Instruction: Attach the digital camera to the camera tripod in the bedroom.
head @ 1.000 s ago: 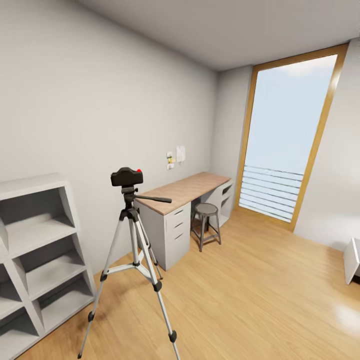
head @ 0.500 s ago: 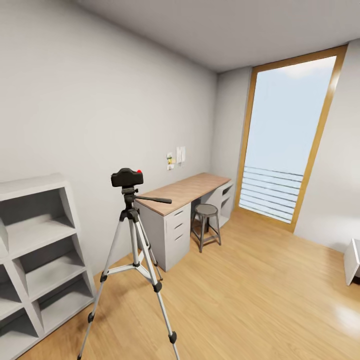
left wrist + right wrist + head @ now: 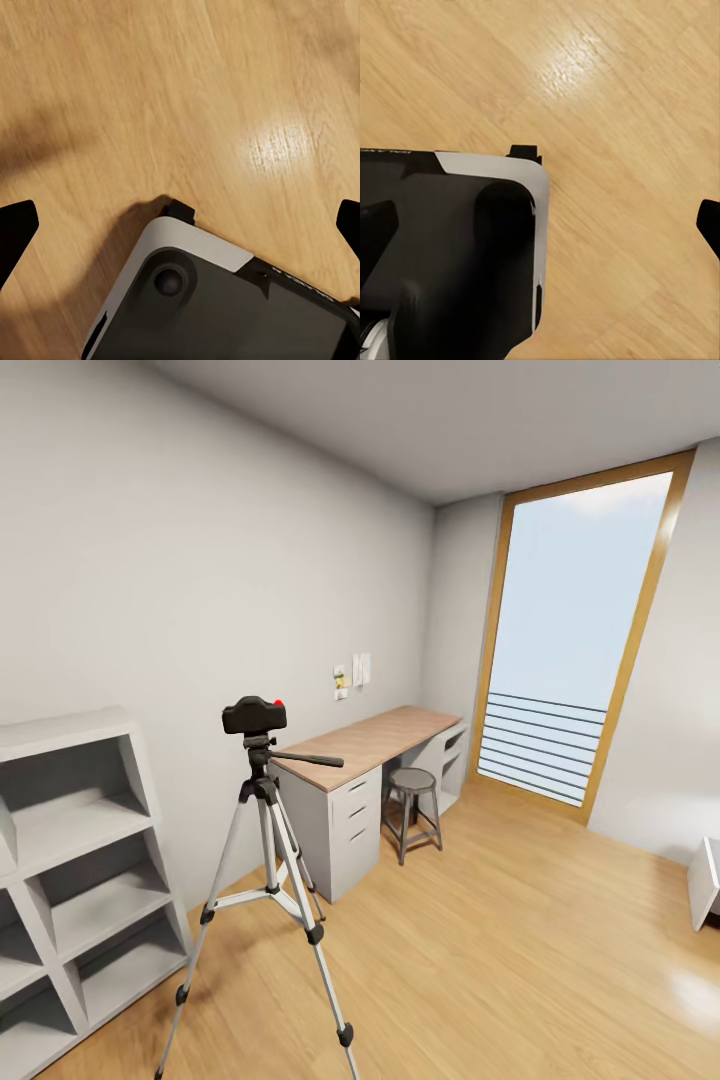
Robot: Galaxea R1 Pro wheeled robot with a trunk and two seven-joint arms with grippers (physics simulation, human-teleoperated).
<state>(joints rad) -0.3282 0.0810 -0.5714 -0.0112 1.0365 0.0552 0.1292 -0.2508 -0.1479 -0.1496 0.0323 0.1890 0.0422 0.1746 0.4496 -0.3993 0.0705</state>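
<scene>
Black red-buttoned digital camera [image 3: 254,714] atop silver 3-legged camera tripod [image 3: 268,880]; both end effectors wide apart, empty.

White walls [image 3: 180,580] and a grey-white ceiling [image 3: 480,410] enclose a room floored in light wood planks [image 3: 500,960]. Daylight pours through a tall window [image 3: 575,630] framed in wood at the far end, with horizontal rails across its lower part. A desk [image 3: 365,745] with a wood top and white drawers stands along the left wall, a round dark stool [image 3: 413,805] just beside it. White cube shelves [image 3: 70,870] stand against the same wall, nearer the camera. Small notes [image 3: 352,675] hang on the wall above the desk.
</scene>
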